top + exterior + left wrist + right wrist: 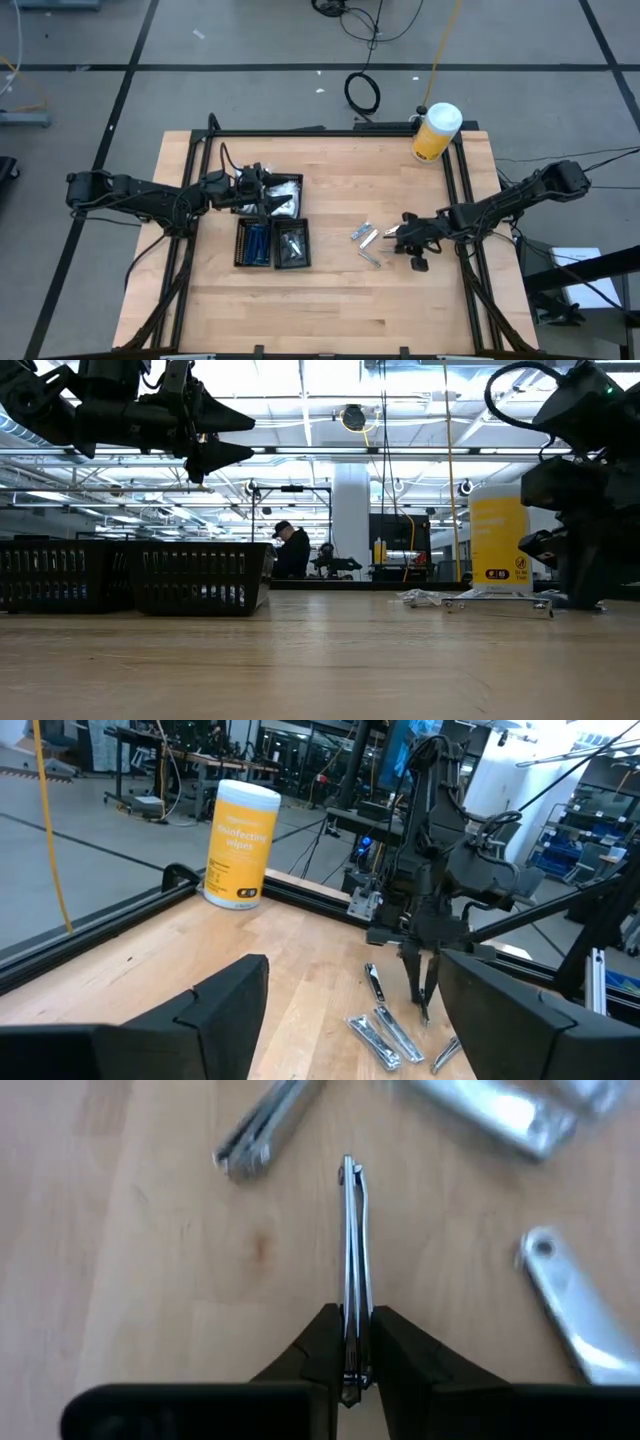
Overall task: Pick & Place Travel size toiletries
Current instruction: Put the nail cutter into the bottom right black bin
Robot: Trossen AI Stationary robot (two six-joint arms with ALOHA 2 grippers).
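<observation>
Centrally, a silvery clipper (354, 1270) is pinched by the right gripper (351, 1355); loose clippers (258, 1128) lie beside; the left gripper (350, 1010) is spread wide.

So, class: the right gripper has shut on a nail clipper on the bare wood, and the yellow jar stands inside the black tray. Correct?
Not quite. The right gripper has shut on a nail clipper, but the high view shows the yellow jar standing at the table's far edge, apart from the black tray.

Yellow jar (240, 845) label — "Disinfecting wipes" — barely legible.
</observation>
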